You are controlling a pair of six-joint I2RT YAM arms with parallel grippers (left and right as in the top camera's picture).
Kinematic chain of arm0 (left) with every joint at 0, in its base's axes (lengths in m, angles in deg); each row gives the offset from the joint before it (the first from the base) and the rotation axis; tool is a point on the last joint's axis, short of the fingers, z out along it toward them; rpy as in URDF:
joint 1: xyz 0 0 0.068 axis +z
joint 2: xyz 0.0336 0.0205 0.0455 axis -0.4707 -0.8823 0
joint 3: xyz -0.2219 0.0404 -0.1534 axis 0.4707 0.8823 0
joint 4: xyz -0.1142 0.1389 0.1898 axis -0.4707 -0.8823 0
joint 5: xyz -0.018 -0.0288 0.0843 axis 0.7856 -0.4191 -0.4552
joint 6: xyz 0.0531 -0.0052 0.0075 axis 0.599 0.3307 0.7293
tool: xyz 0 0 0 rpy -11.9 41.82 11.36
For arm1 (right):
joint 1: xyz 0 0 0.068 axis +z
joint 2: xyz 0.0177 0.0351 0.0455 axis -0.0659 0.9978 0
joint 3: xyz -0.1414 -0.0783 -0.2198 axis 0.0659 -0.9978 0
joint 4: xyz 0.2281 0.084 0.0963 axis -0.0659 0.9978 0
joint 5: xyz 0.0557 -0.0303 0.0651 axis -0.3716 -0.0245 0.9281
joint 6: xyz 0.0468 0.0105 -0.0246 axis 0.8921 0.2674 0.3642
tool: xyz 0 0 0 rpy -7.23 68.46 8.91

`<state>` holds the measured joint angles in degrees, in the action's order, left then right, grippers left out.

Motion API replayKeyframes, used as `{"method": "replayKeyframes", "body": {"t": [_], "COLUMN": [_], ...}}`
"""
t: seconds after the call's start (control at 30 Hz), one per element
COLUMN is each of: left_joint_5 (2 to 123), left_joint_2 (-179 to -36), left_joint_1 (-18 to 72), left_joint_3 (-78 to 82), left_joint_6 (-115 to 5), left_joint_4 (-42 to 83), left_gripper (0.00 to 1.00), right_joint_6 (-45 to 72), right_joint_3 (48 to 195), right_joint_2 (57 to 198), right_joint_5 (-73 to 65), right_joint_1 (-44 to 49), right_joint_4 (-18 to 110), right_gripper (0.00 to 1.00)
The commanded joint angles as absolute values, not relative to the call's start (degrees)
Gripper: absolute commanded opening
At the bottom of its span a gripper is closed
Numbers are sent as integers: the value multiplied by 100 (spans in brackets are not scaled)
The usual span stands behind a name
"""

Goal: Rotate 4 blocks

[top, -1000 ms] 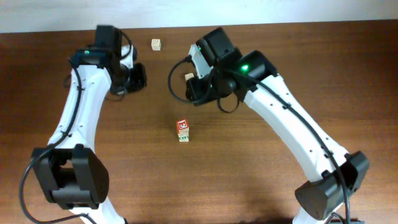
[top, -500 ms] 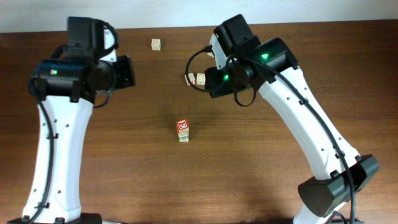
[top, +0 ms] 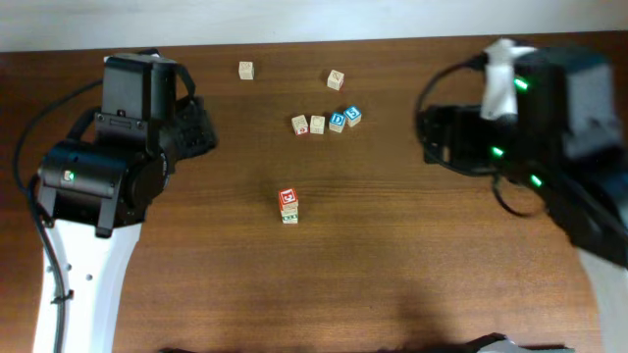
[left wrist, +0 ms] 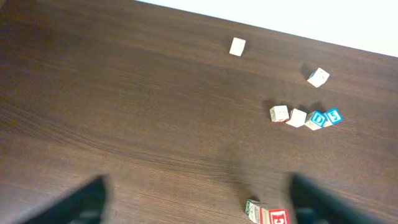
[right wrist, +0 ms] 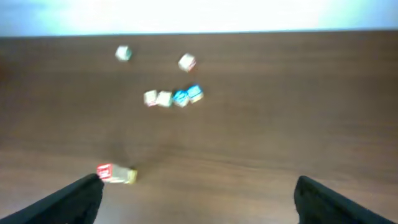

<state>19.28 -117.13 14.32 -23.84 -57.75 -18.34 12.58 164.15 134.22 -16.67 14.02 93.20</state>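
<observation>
**Claws spread wide, nothing held, over scattered letter blocks**

Left claw (left wrist: 199,200): seen from my left wrist, its two dark fingers (left wrist: 81,202) stand blurred at the bottom corners, far apart, with the red-faced and green-and-white blocks showing between them — fully spread and gripping nothing. Right claw (right wrist: 199,194): my right wrist shows the same, with fingers (right wrist: 74,199) at either corner, the gap wide and nothing in it. From overhead, both arms hang at the table's outer sides, well apart from every block.

Nearest the table's middle lies the red-faced block (top: 287,198), touching the green-and-white block (top: 289,216), which sits underneath it. The pair appears at the lower edge of the left wrist view, green-and-white to the left of red.

Farther back runs a short row of four. First come the two pale blocks (top: 299,124) (top: 317,125), side by side. Then come the two blue-faced blocks (top: 338,121) (top: 352,117), and one of these shows a white "D" to the left wrist camera. The row's members sit touching or nearly so, though I cannot tell which.

Beyond the row, a tilted pale block (top: 336,79) with a reddish mark sits alone. A lone pale block (top: 245,70) rests near the table's far edge, well to the left of the tilted one. Letters on the pale blocks are too small to read.
</observation>
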Motion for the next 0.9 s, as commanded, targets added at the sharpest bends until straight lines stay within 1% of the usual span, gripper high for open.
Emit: {"method": "replayKeyframes", "body": {"t": [0.0,0.2,0.47,0.63,0.73,0.77,0.87], "left_joint_5": [1810,1808,1810,1810,1810,1808,1810], "left_joint_2": [-11748,-11748,-11748,-11748,-11748,-11748,-11748], "left_joint_1": [1441,1441,1441,1441,1441,1441,1441], "left_joint_3": [-2419,-2419,-2419,-2419,-2419,-2419,-2419], "left_joint_6": [-5845,-5845,-5845,-5845,-5845,-5845,-5845], "left_joint_4": [-1821,-1823,-1823,-1823,-1825,-1823,-1823], "left_gripper": [99,99,99,99,99,99,99], "right_joint_6": [1245,1245,1245,1242,1242,1179,1179], "right_joint_3": [16500,16498,16498,16498,16482,16482,16264], "right_joint_2": [12969,12679,13107,13321,13306,13273,12980], "right_joint_5": [-2349,-2491,-2491,-2480,-2915,-2941,-2694], "right_joint_1": [1291,1291,1291,1306,1282,1175,447], "right_joint_4": [9403,9761,9810,10144,10081,10081,9792], "right_gripper": [98,98,98,98,98,98,99]}}
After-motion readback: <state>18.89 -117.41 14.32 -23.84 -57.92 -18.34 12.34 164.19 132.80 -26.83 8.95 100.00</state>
